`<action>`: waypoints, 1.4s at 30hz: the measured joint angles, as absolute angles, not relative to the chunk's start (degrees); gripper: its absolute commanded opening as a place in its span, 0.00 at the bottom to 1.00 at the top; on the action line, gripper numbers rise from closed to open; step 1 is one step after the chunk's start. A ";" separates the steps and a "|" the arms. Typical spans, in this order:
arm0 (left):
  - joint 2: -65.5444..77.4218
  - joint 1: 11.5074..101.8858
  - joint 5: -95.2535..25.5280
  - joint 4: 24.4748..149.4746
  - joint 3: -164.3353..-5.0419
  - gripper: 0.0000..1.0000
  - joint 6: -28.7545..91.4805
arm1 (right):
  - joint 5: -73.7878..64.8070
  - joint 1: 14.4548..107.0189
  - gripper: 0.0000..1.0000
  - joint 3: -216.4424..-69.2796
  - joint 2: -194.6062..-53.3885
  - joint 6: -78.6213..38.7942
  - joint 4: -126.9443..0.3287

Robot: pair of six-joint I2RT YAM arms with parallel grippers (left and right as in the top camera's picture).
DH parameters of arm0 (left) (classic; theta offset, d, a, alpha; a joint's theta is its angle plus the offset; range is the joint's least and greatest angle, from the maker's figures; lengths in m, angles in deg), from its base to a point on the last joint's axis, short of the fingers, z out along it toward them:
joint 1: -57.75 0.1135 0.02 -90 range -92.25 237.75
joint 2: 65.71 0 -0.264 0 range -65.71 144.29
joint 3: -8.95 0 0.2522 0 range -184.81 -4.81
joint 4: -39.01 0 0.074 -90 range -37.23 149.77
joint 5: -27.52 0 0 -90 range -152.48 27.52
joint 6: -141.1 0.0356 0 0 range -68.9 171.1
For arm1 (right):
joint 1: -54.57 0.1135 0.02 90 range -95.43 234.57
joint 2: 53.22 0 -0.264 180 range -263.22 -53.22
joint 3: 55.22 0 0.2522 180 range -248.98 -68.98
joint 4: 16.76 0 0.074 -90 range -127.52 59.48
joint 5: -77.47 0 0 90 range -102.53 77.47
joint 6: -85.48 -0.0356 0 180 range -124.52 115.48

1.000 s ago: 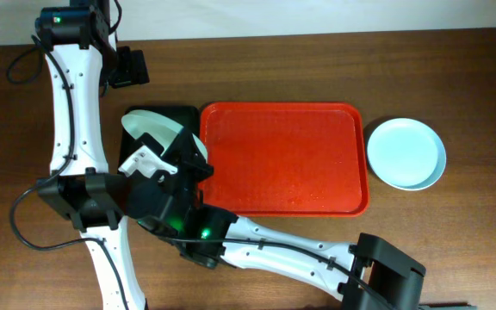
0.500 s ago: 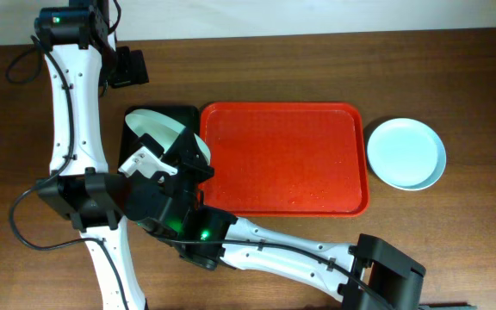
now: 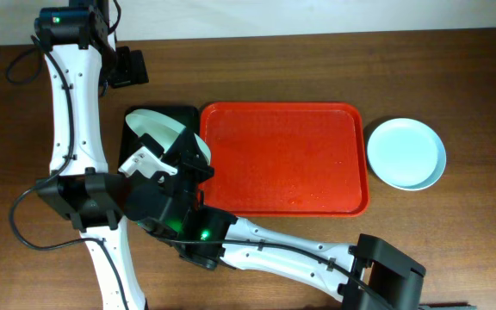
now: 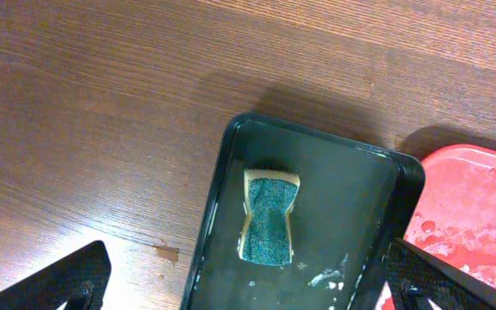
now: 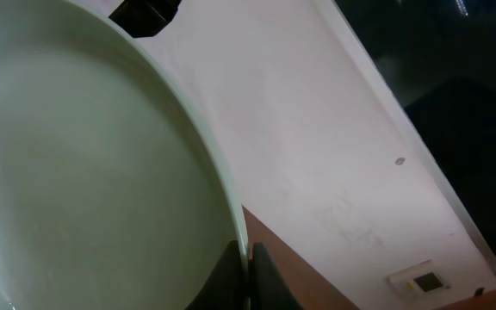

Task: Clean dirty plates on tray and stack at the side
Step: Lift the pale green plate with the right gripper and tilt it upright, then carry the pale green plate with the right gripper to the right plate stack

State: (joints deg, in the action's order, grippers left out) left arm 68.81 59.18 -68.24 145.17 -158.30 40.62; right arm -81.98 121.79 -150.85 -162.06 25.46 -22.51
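Mint-green plate (image 3: 155, 129) stands tilted on edge over the black tray (image 4: 222, 185), just left of the red tray (image 3: 282, 159), its rim pinched by the right gripper (image 5: 246, 267). Straight below the wide-spread left gripper (image 4: 252, 288) lies the sponge (image 4: 269, 217), its long axis crossing the line between the fingers. Nothing has shifted since the earlier frames.

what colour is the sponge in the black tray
Teal-green top with a pale yellow rim; the sponge shows best in the left wrist view.
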 measured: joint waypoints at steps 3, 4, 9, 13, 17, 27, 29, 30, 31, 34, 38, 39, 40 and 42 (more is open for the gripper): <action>68.81 59.18 -68.24 145.17 -158.30 1.00 40.62 | -81.98 121.79 0.04 -150.85 -162.06 25.46 -22.51; 68.81 59.18 -68.24 145.17 -158.30 0.99 40.62 | -81.98 121.79 0.04 -150.85 -162.06 25.44 -22.51; 68.81 59.16 -68.24 145.17 -158.30 0.99 40.62 | -81.94 121.73 0.04 -150.85 -162.06 24.70 -22.60; 68.81 59.16 -68.24 145.17 -158.30 0.99 40.62 | -81.48 121.05 0.04 -150.85 -162.06 18.86 -24.41; 68.81 59.16 -68.24 145.17 -158.30 0.99 40.62 | -80.74 118.06 0.04 -151.05 -162.06 8.59 -32.46; 68.81 59.16 -68.24 145.17 -158.30 1.00 40.62 | -69.55 110.47 0.04 -151.26 -162.06 -15.00 -50.23; 68.81 59.16 -68.24 145.17 -158.30 0.99 40.62 | -68.87 109.79 0.04 -151.26 -162.06 -16.50 -51.97; 68.81 59.16 -68.24 145.19 -158.30 0.99 40.62 | -68.67 109.66 0.04 -151.26 -162.06 -16.92 -52.67; 68.81 59.16 -68.24 145.17 -158.30 0.99 40.62 | -68.48 109.60 0.04 -151.26 -162.06 -17.51 -53.48; 68.81 59.16 -68.24 145.17 -158.30 1.00 40.62 | -68.32 109.45 0.04 -151.26 -162.06 -18.32 -55.67; 68.81 59.16 -68.24 145.19 -158.30 0.99 40.62 | -68.28 108.57 0.04 -151.29 -162.06 -22.78 -60.48; 68.81 59.16 -68.24 145.17 -158.30 0.99 40.62 | -68.24 108.11 0.04 -151.31 -162.06 -24.77 -61.57; 68.81 59.16 -68.24 145.17 -158.30 0.99 40.62 | -67.89 107.52 0.04 -151.31 -162.06 -26.91 -62.79; 68.81 59.16 -68.24 145.17 -158.30 0.99 40.62 | -65.50 106.17 0.04 -151.31 -162.06 -30.27 -64.35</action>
State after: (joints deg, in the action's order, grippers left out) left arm 68.81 59.16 -68.24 145.17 -158.30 40.62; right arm -65.50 106.17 -151.31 -162.06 -30.27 -64.35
